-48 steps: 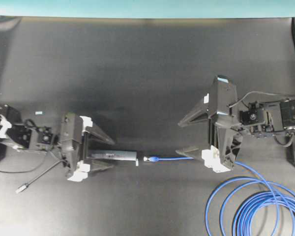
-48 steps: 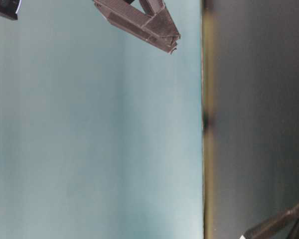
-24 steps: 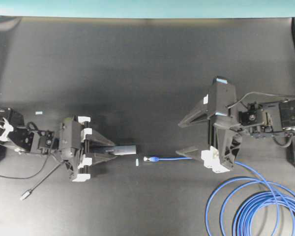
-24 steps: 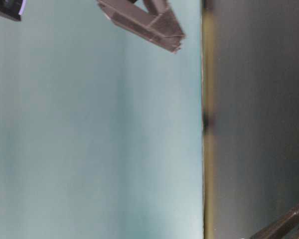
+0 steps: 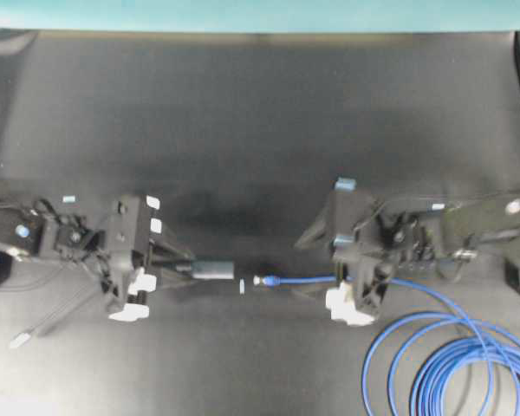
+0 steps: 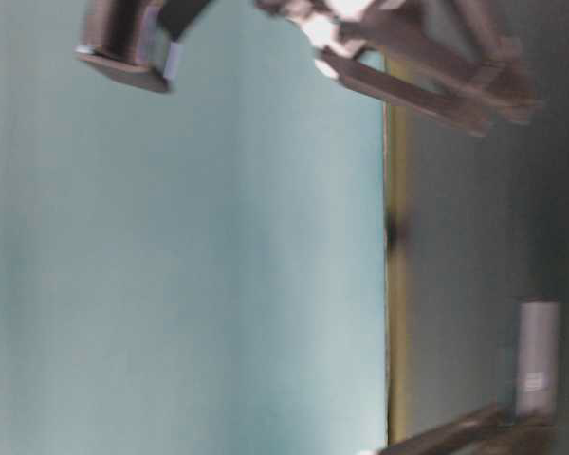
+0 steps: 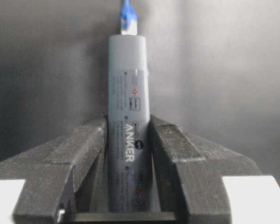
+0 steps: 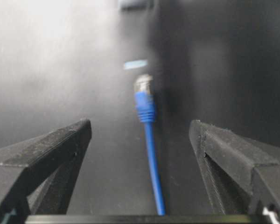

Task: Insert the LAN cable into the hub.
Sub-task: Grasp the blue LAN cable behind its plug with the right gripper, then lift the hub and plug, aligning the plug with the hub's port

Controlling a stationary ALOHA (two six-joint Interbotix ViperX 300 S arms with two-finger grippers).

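Since a second ago your right gripper (image 5: 316, 264) slid in toward the plug, jaws spread wide either side of the LAN cable (image 8: 146, 114), gripping nothing. Your left gripper (image 7: 127, 135) is clamped on the hub (image 7: 127, 112), which sits shorter in the overhead view now. Plug tip lies just off the hub's end on the black table (image 5: 243, 130), coils bottom right.

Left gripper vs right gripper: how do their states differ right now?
The left gripper is shut on the hub; the right gripper is open, holding nothing. The hub fills the left one's gap; the LAN cable lies between the right one's fingers, untouched. Both face each other.
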